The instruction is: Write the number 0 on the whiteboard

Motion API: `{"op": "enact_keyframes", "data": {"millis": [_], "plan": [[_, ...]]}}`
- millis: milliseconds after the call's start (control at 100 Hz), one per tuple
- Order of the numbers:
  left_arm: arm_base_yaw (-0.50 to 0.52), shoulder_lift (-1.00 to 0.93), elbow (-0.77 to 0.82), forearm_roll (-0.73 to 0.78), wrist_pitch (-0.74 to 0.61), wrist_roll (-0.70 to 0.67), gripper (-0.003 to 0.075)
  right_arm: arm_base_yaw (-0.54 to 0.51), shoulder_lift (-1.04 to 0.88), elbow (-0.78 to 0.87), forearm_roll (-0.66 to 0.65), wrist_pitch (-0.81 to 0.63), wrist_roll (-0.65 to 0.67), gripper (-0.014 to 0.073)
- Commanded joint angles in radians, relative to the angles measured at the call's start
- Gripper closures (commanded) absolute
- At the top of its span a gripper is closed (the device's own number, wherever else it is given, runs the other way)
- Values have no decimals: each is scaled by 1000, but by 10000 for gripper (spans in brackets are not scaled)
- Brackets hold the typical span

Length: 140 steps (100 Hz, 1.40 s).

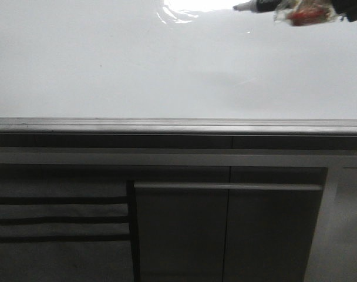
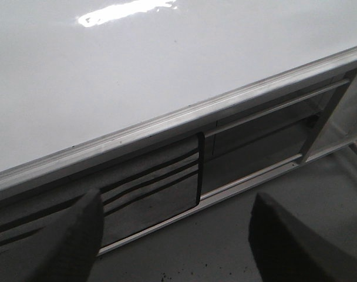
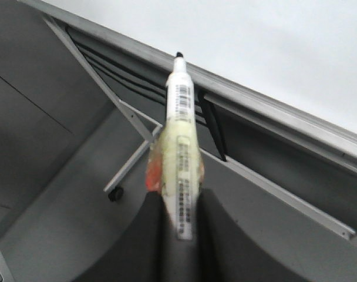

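At the top right of the front view, the right gripper [image 3: 177, 220] pinches a marker [image 1: 266, 6], long axis level, tip pointing left over the whiteboard [image 1: 167, 70]. Contact unclear. No number 0 visible; board looks bare. Left gripper [image 2: 175, 238] spread, empty, off the board near its metal edge [image 2: 184, 120], likely farther.

- The place looks like a lab or workshop, not a home.
- A large glossy whiteboard [image 1: 137, 64] lies flat like a desk, edged by a grey metal strip [image 1: 167, 125].
- Under it stands a bare metal frame [image 2: 266, 111] with dark grey panels [image 1: 225, 235].
- The floor [image 3: 49, 223] is plain grey, and a small caster wheel [image 3: 114, 194] rests on it.
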Motion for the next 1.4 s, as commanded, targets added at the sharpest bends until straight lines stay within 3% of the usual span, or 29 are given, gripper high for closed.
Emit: {"op": "enact_keyframes", "data": {"millis": [0, 410, 610, 730, 1040, 1290, 1390], "plan": [[6, 19, -25, -4, -80, -15, 238, -4, 105, -133, -18, 36, 26, 662], [6, 105, -25, -4, -87, -15, 238, -4, 544, -519, -65, 72, 36, 662], [6, 112, -25, -4, -87, -15, 238, -4, 683, -633, -102, 252, 46, 662], [6, 112, -25, 1, -85, -15, 238, -30, 680, -642, -258, 274, 161, 662], [6, 112, -25, 0, -85, -15, 238, -6, 645, -798, -227, 271, 159, 662], [6, 112, -25, 3, -103, 31, 238, 100, 631, -799, -264, 433, 134, 662], [6, 112, -34, -16, -125, 84, 238, 113, 548, -742, -249, 378, 104, 662]]}}
